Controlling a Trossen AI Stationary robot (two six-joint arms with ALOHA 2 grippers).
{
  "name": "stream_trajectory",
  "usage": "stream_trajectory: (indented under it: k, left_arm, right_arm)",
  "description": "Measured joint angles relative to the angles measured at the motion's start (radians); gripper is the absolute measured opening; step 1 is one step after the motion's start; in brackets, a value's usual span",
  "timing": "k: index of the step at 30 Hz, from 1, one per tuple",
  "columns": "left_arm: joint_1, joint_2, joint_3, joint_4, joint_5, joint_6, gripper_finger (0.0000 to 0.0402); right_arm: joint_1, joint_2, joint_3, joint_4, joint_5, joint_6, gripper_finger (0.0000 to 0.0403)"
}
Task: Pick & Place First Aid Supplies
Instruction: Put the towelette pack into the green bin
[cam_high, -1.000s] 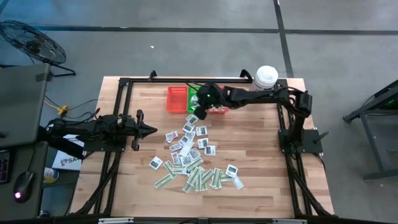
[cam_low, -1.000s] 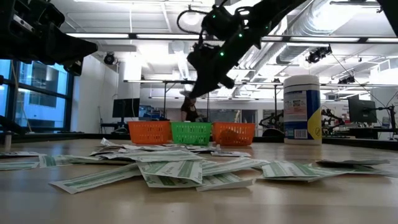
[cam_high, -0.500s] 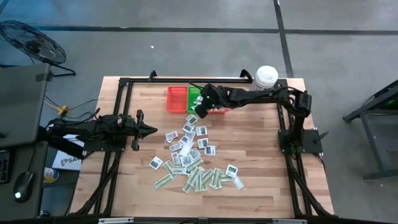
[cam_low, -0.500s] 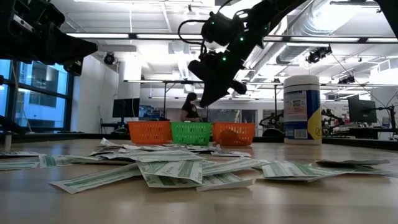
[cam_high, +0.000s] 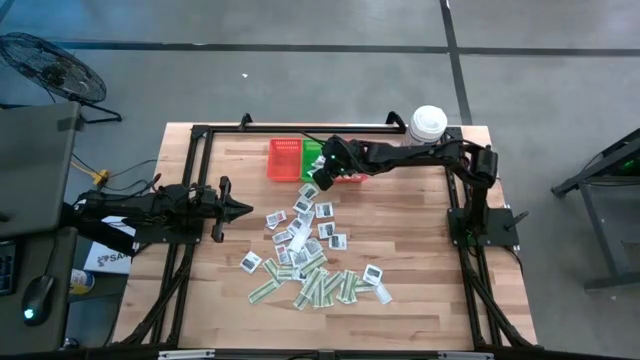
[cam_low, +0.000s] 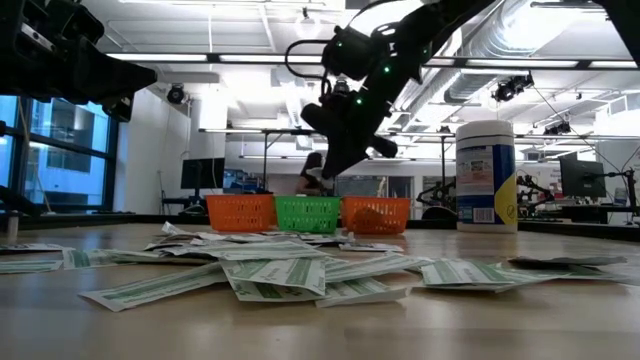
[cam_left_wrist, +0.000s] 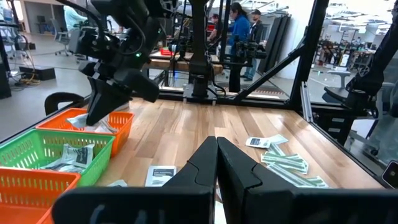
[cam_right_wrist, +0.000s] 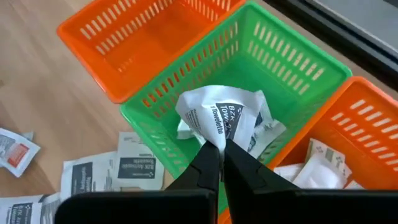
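The first aid supplies (cam_high: 310, 250) lie scattered flat over the middle of the table, white squarish packets and green-and-white strips. My right gripper (cam_right_wrist: 219, 148) is shut on one crumpled white packet (cam_right_wrist: 221, 112) with dark print, just above the green basket (cam_right_wrist: 292, 68). In the high view the right gripper (cam_high: 322, 175) is at the baskets' near side. More packets lie in the orange basket (cam_right_wrist: 323, 165) beside it. My left gripper (cam_high: 240, 208) waits shut at the table's left, clear of the pile, its fingers (cam_left_wrist: 216, 152) pressed together. My right gripper pinches the white packet by its lower crumpled edge (cam_right_wrist: 217, 138) between the two fingertips (cam_right_wrist: 208, 155). It comes from above, slanting down toward the far edge. The packet is lifted clear over the green basket, bunched up and standing out ahead of the fingers.
Three mesh baskets stand in a row at the far edge: red-orange (cam_high: 285, 160), green (cam_high: 313, 158), and another orange (cam_low: 376, 214). A big white tub (cam_high: 427, 125) stands at the far right corner. A black frame rail (cam_high: 300, 128) borders the table. People move in the room behind.
My right gripper has sunk a little toward the green basket, tipping more steeply downward, and has stayed shut on the packet. The left arm has kept still.
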Motion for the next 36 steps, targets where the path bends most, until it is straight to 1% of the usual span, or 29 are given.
stream_trajectory:
  k: [5,7,9,13,17,21,25,27,30,36]
  left_arm:
    - [0.0,0.0,0.0,0.0,-0.001,0.0,0.0001]
    - [0.0,0.0,0.0,0.0,-0.001,0.0,0.0001]
    - [0.0,0.0,0.0,0.0,-0.001,0.0,0.0001]
    - [0.0,0.0,0.0,0.0,-0.002,0.0,0.0001]
    - [0.0,0.0,0.0,-0.001,0.004,0.0,0.0001]
    - [0.0,0.0,0.0,-0.002,0.007,0.0,0.0001]
    - [0.0,0.0,0.0,-0.006,0.025,0.009,0.0001]
    - [0.0,0.0,0.0,-0.006,0.028,0.009,0.0001]
    - [0.0,0.0,0.0,-0.006,0.028,0.009,0.0001]
    - [0.0,0.0,0.0,-0.006,0.028,0.01,0.0001]
  right_arm:
    - [-0.002,0.011,0.001,0.009,0.008,0.059,0.0]
    - [-0.003,0.018,0.024,0.003,0.014,0.087,0.0]
    - [-0.008,0.039,0.067,-0.015,0.01,0.114,0.0]
    - [-0.03,0.092,0.144,-0.115,-0.006,0.257,0.0]
    - [-0.047,0.155,0.238,-0.162,-0.053,0.29,0.0]
    - [-0.049,0.214,0.337,-0.262,-0.063,0.315,0.0004]
    - [-0.049,0.268,0.404,-0.345,-0.069,0.301,0.0024]
    - [-0.048,0.287,0.426,-0.368,-0.092,0.3,0.0035]
    - [-0.049,0.314,0.431,-0.376,-0.126,0.298,0.0052]
    - [-0.048,0.313,0.431,-0.394,-0.129,0.28,0.01]
